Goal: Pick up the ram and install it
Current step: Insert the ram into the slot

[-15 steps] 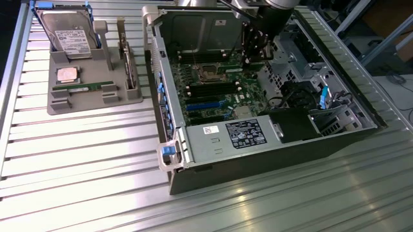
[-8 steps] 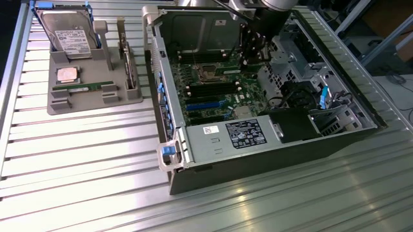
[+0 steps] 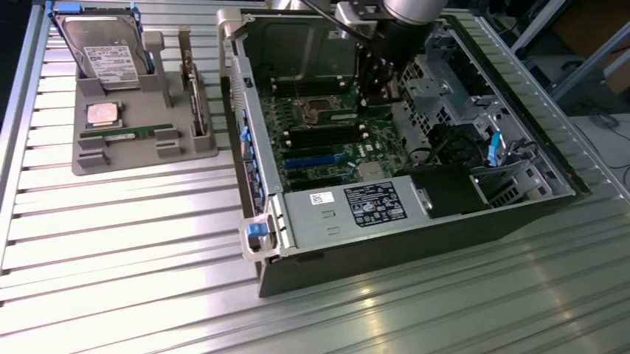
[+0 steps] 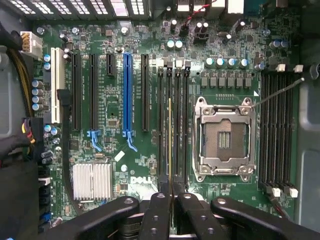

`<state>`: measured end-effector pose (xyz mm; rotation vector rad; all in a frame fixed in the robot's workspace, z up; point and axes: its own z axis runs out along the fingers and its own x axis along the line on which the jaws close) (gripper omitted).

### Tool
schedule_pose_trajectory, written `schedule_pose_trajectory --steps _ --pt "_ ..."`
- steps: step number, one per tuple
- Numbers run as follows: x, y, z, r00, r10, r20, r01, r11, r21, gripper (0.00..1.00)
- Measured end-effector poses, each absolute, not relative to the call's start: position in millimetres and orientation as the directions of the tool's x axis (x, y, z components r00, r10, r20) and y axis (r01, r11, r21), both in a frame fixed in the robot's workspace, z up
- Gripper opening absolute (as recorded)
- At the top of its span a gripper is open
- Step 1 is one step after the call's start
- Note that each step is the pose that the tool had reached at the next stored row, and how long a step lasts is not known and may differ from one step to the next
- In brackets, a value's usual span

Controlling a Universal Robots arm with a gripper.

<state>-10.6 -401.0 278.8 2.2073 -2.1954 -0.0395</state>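
Ram (image 4: pixel 170 145): 1 thin green circuit-board stick, seen edge-on in the wrist view as a narrow line running out from between the fingers.

Location: inside the open computer case (image 3: pixel 258 147), held above the motherboard (image 4: pixel 115 100). It lies lengthwise along the bank of 4 black memory slots (image 4: pixel 173 90) just beside the processor socket (image 4: pixel 223 140). Whether its lower edge touches a slot cannot be told from either view.

Holder: the hand (image 4: pixel 170 202), clenched on the ram, 1 finger on each flat face, gripping at one end of the stick. In the exterior view you see the hand (image 3: pixel 379 87) reaching down into the case over the board.

Handling, as a judgement: light, stiff along its length, but thin and brittle if twisted or bent sideways. The flat faces carry chips and the long lower edge carries contacts, so you should keep pressure off both. The best places to hold it are the bare short ends or the top edge. With a grip at one end only, expect the free end to tilt easily, so keep it square to the slot line.

Also listed: 1 grey parts holder (image 3: pixel 99 158) on the ribbed metal worktop (image 3: pixel 118 221), to the exterior view's left of the case and well apart from the hand. It carries 1 hard drive (image 3: pixel 103 55) and 1 further narrow green stick (image 3: pixel 128 135) lying in its groove.
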Motion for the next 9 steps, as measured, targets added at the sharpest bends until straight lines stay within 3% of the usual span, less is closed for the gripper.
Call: schedule_pose_trajectory --steps 9 --pt "-34 -401 270 0.005 -1.000 0.011 -0.999 -0.005 0.038 0.12"
